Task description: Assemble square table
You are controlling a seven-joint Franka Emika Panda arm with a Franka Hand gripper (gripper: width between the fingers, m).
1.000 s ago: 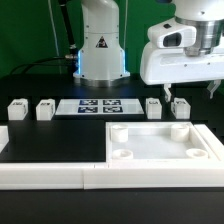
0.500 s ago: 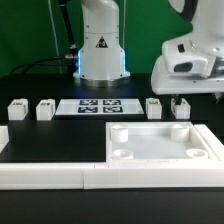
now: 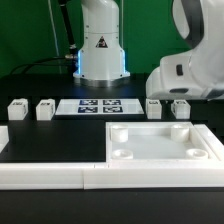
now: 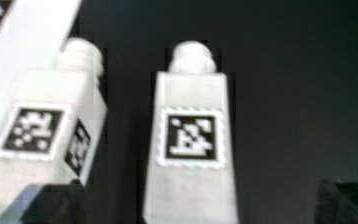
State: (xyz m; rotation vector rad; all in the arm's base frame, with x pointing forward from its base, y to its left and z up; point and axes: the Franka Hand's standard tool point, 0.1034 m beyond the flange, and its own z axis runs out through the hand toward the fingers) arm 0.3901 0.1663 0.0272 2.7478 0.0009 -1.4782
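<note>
The white square tabletop slab [image 3: 160, 142] with round corner sockets lies at the exterior view's right. Two white tagged legs [image 3: 17, 110] [image 3: 45, 109] stand at the far left and two more [image 3: 153, 108] [image 3: 181, 108] stand behind the slab. My gripper [image 3: 181, 101] hangs low over the rightmost leg. In the wrist view that leg [image 4: 194, 140] lies between my dark fingertips [image 4: 43, 205], with a gap on each side. The neighbouring leg [image 4: 55, 120] lies beside it. My gripper [image 4: 197, 205] is open and holds nothing.
The marker board [image 3: 98, 105] lies flat between the leg pairs, in front of the robot base [image 3: 100, 50]. A long white bar fence [image 3: 50, 172] runs along the front and bounds the slab's right side.
My hand has turned, staying just over the rightmost leg. The parts have not moved.
</note>
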